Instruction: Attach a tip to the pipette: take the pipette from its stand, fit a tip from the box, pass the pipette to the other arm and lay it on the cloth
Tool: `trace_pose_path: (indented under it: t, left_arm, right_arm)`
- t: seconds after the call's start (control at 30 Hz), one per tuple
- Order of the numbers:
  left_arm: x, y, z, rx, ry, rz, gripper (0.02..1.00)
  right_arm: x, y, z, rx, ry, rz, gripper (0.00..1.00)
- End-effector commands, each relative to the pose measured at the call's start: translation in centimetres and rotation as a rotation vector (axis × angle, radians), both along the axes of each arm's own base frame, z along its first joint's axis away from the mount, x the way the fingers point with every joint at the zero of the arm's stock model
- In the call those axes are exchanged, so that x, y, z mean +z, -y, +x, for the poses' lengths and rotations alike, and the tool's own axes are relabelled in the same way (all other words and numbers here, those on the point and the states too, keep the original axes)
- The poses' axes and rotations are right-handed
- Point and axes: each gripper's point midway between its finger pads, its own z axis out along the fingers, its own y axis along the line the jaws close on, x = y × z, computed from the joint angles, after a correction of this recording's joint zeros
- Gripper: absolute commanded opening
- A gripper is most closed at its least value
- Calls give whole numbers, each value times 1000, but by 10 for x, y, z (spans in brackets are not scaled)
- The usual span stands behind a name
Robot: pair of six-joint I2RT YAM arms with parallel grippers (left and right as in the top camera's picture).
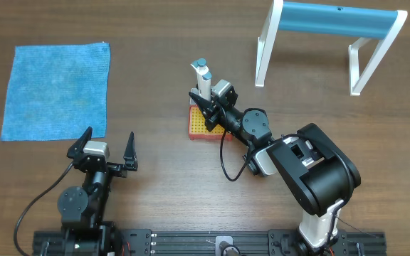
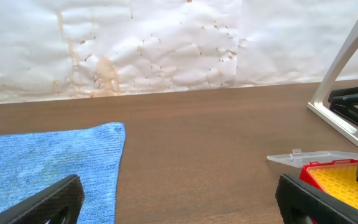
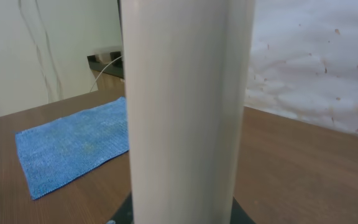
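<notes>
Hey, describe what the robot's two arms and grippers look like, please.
The left arm and right arm are black with rounded joints. The left gripper has two black pointed fingers and a silver-grey wrist block; the right gripper looks alike. The right arm carries white panels, and a thin black cable loops beside it.

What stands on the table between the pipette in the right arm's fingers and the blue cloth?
Nothing visible does. The table between the pipette and the cloth is bare wood. The left gripper sits open near the cloth's lower right corner in the top view, beside that path.
</notes>
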Motion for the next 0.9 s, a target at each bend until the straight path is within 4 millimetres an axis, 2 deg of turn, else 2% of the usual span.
trace_pose_path:
  t: [0.03,0.9]
  left_arm:
    - [-1,1,0,-7,-3,-6,996]
    - [-1,1,0,-7,-3,-6,996]
  right_arm:
    - [-3,-2,-4,17,-11,1,69]
    - [-8,-3,-9,25,-24,-6,82]
